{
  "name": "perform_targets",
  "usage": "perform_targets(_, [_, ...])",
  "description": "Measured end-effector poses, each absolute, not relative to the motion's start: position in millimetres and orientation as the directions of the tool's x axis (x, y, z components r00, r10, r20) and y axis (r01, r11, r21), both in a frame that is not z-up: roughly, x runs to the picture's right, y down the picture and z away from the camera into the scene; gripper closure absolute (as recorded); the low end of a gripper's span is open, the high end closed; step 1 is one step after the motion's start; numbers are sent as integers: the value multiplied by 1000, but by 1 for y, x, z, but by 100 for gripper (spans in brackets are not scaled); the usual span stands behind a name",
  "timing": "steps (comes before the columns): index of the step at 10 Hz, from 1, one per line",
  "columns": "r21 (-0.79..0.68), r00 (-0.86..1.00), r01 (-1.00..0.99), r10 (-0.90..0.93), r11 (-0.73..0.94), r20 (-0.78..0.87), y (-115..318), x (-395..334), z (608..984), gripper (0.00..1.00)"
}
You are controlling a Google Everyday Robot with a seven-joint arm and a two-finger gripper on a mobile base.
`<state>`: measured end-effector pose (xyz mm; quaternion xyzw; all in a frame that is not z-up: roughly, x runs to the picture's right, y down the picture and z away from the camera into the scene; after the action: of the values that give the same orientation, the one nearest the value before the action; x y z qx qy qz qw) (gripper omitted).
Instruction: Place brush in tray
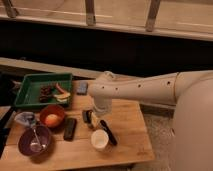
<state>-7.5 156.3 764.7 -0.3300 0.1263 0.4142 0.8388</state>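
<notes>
Wooden tabletop [127, 120] carries everything; the white arm's wrist covers much of the gripper [91, 118], low over the board's middle, and whether it is clenched or released cannot be told; the brush [108, 133] lies on the wood at the gripper's 4 o'clock, running past the white cup [100, 141]; the green tray [32, 87] sits well apart at 10 o'clock; open wood stretches toward 3 o'clock, up to the edge.

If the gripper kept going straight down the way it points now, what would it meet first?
The gripper hangs low over the wooden table, pointing down, by the upper end of the brush. Straight on, it would probably meet that end or the tabletop beside it; depth is unclear.
</notes>
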Motion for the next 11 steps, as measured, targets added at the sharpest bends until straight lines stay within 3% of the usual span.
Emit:
perform_targets(4, [-452,608,-792,594,410,-527,167,-9,793,34])
perform_targets(6, [-442,597,-801,580,403,-554,172,-6,802,40])
perform_targets(9, [-429,591,-807,578,407,-563,174,-2,804,73])
perform_targets(11, [-421,591,-807,591,414,-550,169,0,799,87])
